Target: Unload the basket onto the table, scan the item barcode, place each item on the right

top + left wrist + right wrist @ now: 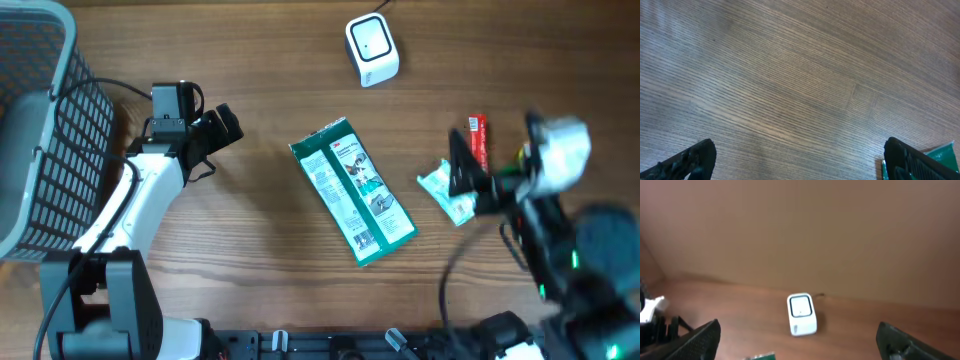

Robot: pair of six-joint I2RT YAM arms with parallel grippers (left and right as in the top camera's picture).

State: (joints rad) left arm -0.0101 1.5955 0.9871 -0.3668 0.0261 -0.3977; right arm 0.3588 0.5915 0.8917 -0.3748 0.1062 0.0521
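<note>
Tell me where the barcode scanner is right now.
In the overhead view the white barcode scanner sits near the table's far edge, slightly right of centre, beyond the green packet.

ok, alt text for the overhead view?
Green packet lies flat mid-table, white scanner beyond it. Open, empty left gripper sits to one side, open right gripper to the other, over a small packet and red item. Basket at the left edge.
</note>
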